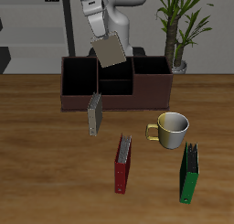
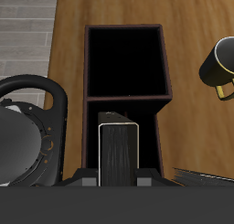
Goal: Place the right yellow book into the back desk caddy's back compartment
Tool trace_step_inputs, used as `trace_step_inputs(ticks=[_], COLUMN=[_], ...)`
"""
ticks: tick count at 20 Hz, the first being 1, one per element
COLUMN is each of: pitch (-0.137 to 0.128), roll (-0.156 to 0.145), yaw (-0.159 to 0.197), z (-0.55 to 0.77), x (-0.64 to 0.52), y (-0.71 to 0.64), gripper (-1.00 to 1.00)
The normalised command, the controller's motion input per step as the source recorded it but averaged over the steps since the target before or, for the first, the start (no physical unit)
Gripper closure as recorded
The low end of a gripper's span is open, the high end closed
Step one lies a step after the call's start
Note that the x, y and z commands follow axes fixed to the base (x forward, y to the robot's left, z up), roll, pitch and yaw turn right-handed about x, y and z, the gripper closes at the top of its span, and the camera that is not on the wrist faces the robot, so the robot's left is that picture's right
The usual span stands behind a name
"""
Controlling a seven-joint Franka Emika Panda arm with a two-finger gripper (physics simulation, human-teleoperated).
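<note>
My gripper [image 1: 106, 36] is shut on the right yellow book [image 1: 111, 50], a small grey-tan hardback that hangs tilted in the air above the middle of the back desk caddy [image 1: 151, 84]. In the wrist view the book [image 2: 117, 153] stands between my fingers, over a narrow dark section of the maroon caddy [image 2: 86, 63], beside a larger black-lined end section. From these views I cannot tell whether the book is exactly over the back compartment. The book is clear of the caddy's walls.
A twin grey-tan book [image 1: 94, 114] lies on the table just in front of the caddy. Nearer the front edge are a red book [image 1: 122, 164], a green book [image 1: 189, 174] and a yellow-rimmed mug [image 1: 172, 129]. A potted plant [image 1: 180, 26] stands behind the caddy.
</note>
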Motion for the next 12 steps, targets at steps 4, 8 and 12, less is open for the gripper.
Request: trace_step_inputs(ticks=[4, 8, 12], pitch=[0.04, 0.022, 0.032], roll=[0.037, 0.027, 0.017], yaw=[0.018, 0.001, 0.005], z=[-0.19, -0.09, -0.13], x=[0.03, -0.01, -0.01], y=[0.19, 0.14, 0.07], gripper=[1.0, 1.0, 1.0])
